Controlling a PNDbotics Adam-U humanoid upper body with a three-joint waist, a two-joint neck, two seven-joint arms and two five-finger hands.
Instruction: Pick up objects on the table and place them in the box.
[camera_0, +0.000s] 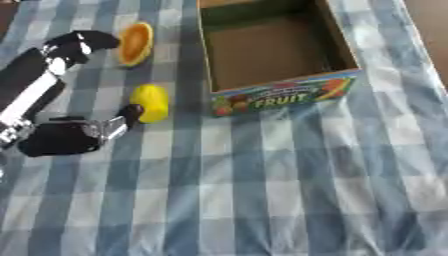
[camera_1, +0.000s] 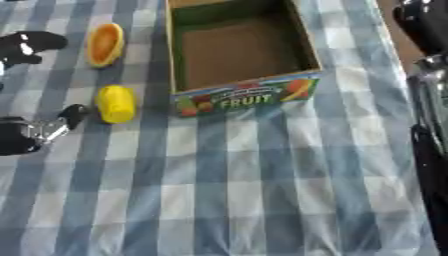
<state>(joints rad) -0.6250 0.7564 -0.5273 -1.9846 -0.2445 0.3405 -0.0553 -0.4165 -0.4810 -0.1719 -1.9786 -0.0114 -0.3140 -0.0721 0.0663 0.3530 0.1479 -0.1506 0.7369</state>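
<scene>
With my left hand (camera_0: 83, 132) spread, thumb tip still short of the yellow fruit (camera_0: 150, 102) and one finger up beside the orange fruit half (camera_0: 136, 43), I hold nothing yet. Both pieces lie beyond the palm; the box (camera_0: 282, 95), empty inside, sits past them, away from the hand. I'd judge the yellow piece light, hard and slick, so I'd close across its narrow middle. Only my right arm's edge shows; its hand is out of sight.

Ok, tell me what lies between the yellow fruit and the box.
Only bare checked cloth separates the yellow fruit from the box, shown in the left eye view.
</scene>
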